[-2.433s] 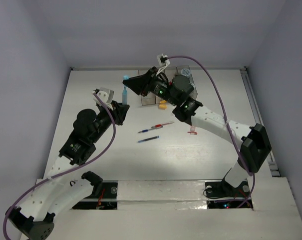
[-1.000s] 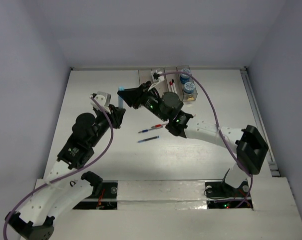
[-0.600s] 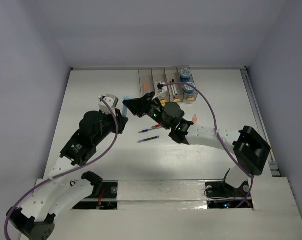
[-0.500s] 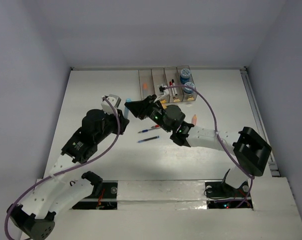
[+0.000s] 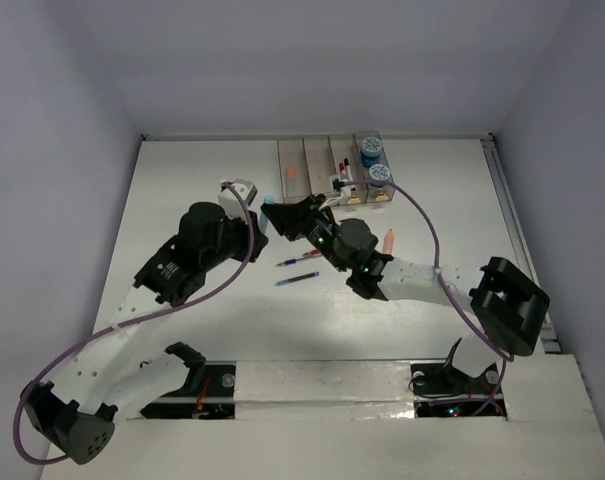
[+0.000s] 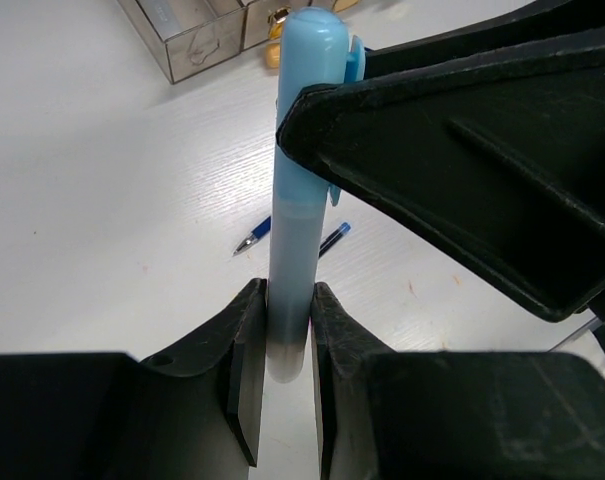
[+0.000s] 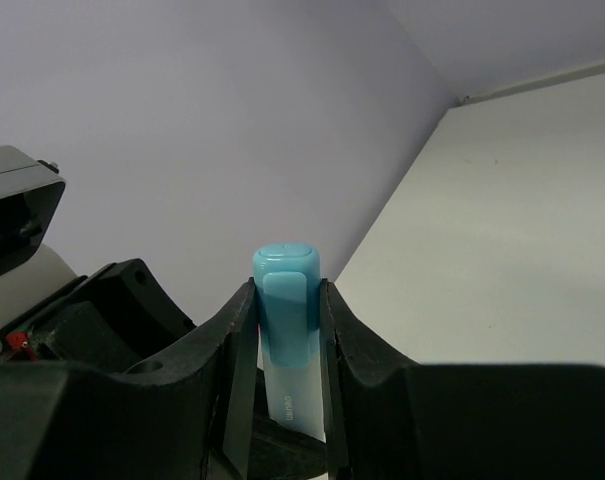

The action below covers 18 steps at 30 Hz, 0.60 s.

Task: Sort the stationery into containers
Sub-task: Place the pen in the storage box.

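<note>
White table [image 5: 182, 170], pale lilac walls [image 5: 312, 60], blue pen [image 5: 297, 279] lying loose

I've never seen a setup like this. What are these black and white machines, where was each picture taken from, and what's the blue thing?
These are two robot arms bolted to the near edge of a table. The wide picture looks down from above and behind them. The two close-ups come from a camera on each wrist, so each shows its own fingers. Each arm ends in a two-fingered pincer. The left pincer and the right pincer both grip one light-blue marker, one at each end, lifted off the table. At the far edge stands a row of four narrow bins, some holding items. A blue pen, a second pen and an orange-pink stick lie loose.
</note>
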### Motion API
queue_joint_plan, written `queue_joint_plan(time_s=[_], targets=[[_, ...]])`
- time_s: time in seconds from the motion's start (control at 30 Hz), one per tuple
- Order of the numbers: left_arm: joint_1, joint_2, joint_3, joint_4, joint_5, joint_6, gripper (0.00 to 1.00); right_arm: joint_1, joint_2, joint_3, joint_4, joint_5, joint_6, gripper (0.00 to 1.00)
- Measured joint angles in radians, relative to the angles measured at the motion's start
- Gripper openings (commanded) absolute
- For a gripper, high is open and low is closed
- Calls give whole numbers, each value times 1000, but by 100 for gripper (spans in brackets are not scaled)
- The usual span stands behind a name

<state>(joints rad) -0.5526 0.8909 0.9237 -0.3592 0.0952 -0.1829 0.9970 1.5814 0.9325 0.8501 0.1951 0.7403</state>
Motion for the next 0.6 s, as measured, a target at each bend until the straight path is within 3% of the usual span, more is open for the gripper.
queue_joint_plan(time_s=[0.13,0.27,0.37,0.53,0.6], targets=[[-11,12,8,2,-6,-3,2,-3,-11,-4,-10,25,10,0],[-17,-11,8,55,-27,-14,36,-50,-39,23,-54,-44,18,0],[-2,-58,8,184,-85,-32,55,-106,-42,79,-167,-117,-8,0],[11,-224,-24,274,-157,-49,76,-246,35,222,-309,-181,-51,0],[11,-291,-58,274,-174,-55,78,-303,84,289,-343,-188,-68,0]])
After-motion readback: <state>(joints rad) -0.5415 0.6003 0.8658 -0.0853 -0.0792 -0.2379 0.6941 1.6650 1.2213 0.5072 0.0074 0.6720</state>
